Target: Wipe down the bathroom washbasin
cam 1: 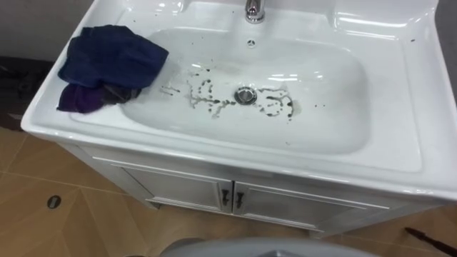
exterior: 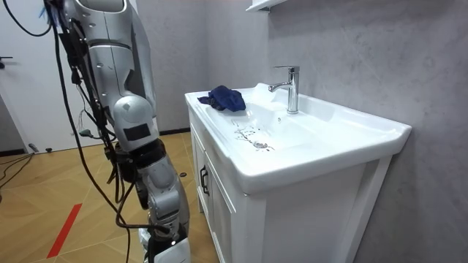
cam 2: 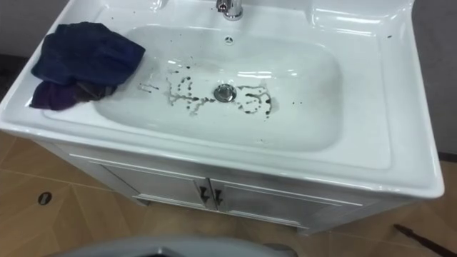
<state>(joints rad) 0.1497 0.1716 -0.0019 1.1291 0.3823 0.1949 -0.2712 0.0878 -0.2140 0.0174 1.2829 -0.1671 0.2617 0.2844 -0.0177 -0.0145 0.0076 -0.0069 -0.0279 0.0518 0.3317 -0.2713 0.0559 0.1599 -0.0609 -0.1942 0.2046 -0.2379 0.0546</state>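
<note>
Currently, cloth (cam 1: 107,64): dark blue, bunched, on the left rim of the basin (cam 1: 400,107), with one fold spilling onto the bowl's left slope.
Dirt: dark specks and smears (cam 1: 271,103) on the bowl floor, either side of the drain (cam 1: 245,94).
Stance: we stand at the cabinet (cam 1: 178,187) front, with the tap (cam 1: 254,10) at the far edge, roughly ahead.
Left hand, right hand: spread or curled, we cannot tell. Nothing holds the cloth.
Key relation: the cloth lies left of our centreline, so we judge the left arm nearer. The right arm would have to cross the bowl.
Cloth axis: it's a heap with no clear long axis, so we think a grasp from above should do.
Next: we'd reach left and forward, take the cloth, then sweep right toward the drain.
</note>
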